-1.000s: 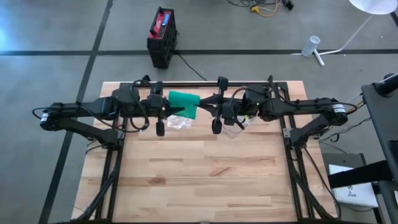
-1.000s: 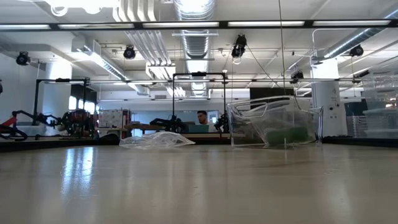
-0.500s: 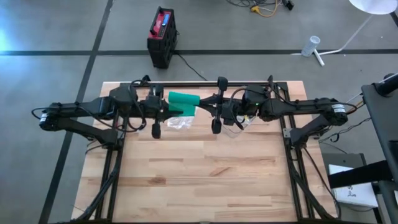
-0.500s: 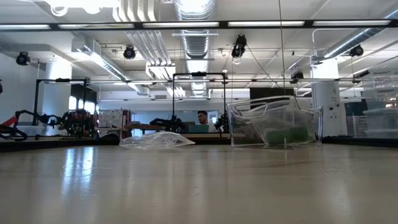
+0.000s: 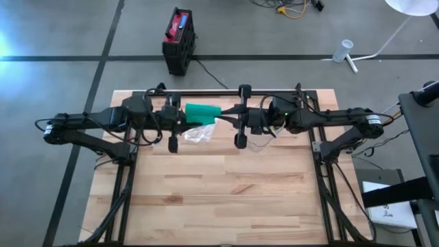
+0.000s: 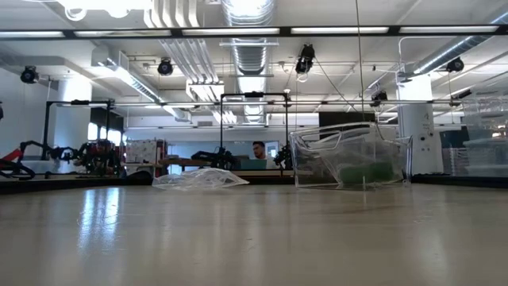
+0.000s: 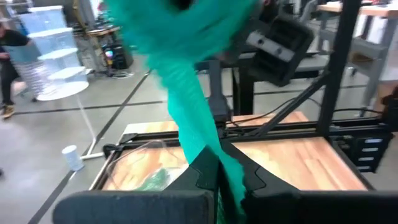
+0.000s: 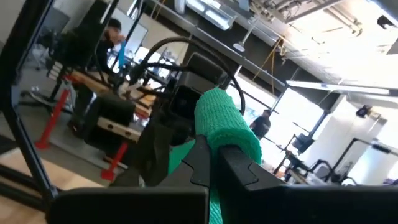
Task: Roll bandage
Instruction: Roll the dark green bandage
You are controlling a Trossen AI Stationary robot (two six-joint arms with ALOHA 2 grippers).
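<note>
bandage: green fabric bandage roll (image 5: 203,110) was held in the air above the far end of the wooden table (image 5: 226,192)
left gripper (image 5: 194,122): fingers pressed together, pinching the loose green tail
right gripper (image 5: 223,121): fingers clamped on the roll
clear plastic wrapper (image 5: 197,134): lay on table just below the roll

The low view looks level across a pale, shiny tabletop (image 6: 254,238). No end effector shows here, so nothing can be placed against one. On the far part of the tabletop lies a crumpled clear plastic bag (image 6: 200,179). Well apart from it stands a clear plastic container (image 6: 349,159) with something green inside. Behind them, in the room, a person (image 6: 258,151) is at a desk.
</note>
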